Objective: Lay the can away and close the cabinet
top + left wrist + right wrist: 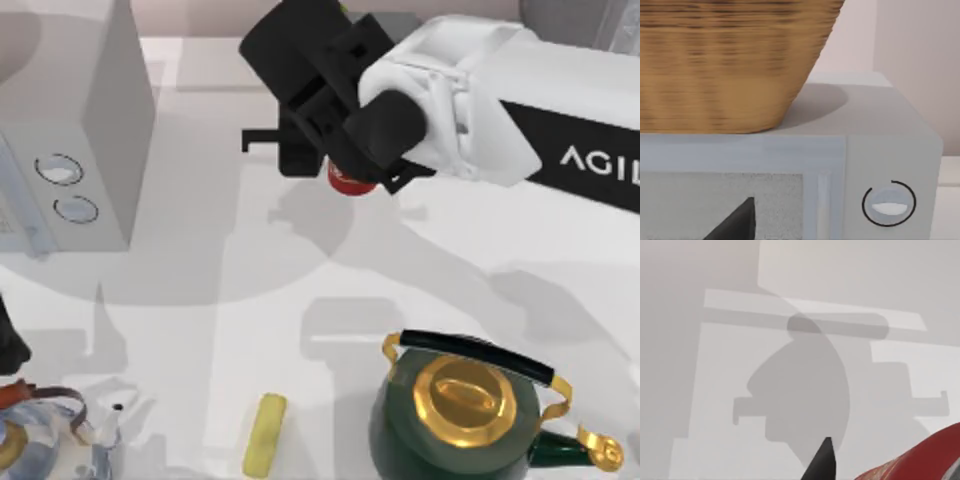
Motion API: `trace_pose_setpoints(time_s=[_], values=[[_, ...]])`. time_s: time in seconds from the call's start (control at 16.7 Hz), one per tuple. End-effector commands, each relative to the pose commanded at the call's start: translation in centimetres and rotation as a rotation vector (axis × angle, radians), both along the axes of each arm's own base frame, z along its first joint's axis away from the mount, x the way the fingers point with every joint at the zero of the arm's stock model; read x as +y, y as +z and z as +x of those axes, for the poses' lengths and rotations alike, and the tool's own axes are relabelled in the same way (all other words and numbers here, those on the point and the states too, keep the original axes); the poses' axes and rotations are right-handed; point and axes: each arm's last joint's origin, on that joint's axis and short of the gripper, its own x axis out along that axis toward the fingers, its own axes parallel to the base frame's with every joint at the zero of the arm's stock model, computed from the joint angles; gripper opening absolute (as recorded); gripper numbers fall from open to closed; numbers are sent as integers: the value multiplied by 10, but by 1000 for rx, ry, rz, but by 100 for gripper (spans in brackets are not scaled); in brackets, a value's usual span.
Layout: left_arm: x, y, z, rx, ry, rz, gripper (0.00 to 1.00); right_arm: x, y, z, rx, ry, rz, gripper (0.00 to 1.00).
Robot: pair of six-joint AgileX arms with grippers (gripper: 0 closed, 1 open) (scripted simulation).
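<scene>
From above, my right pincer (345, 165) hangs over the worktop's (300, 290) far middle, the red can (350, 183) peeking out beneath it; I cannot tell its opening. On the left wrist camera, a wicker basket (730, 60) sits on the dialled grey box (890, 150). On the right wrist camera, the can (920, 460) sits beside a dark fingertip (824, 462).

Green-gold kettle (470, 415), yellow-green bottle (265, 434), grey dial box (85, 130), wicker basket (730, 60) on it.

Red can (351, 183) beneath right arm's jaws
</scene>
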Motion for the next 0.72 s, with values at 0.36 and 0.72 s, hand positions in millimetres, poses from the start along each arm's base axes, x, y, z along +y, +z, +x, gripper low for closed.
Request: trace_pose_setpoints(time_s=[0.36,0.72], values=[[0,0,0,0,0,0,100,-12,5,-4,-11,26,-16,0],[0,0,0,0,0,0,100,-99,6,-15,3,64,-58,0]])
